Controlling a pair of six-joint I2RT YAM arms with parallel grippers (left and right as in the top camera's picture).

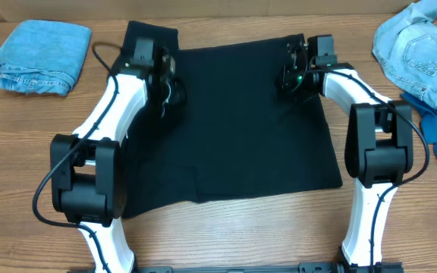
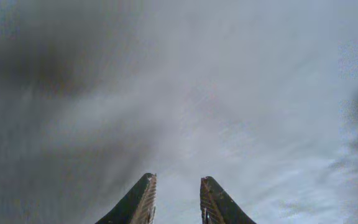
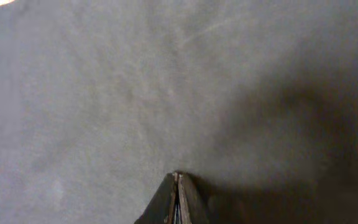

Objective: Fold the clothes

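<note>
The shirt [image 1: 241,129], black, is spread flat mid-table [image 1: 226,243], not yet folded. Its upper edge is being worked: the left gripper [image 2: 176,180] is held narrowly open over the cloth, and the right gripper [image 3: 177,176] is shut, though whether cloth is pinched cannot be told. Next, a firm hold near both upper corners is judged necessary before any fold is drawn over.

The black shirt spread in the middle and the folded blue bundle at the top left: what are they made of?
Black shirt: probably a soft knit like cotton jersey; matte, lying limp and flat, fine even texture close up. Folded blue bundle: looks like denim; faded light blue, mottled wash, thick layered edges.
</note>
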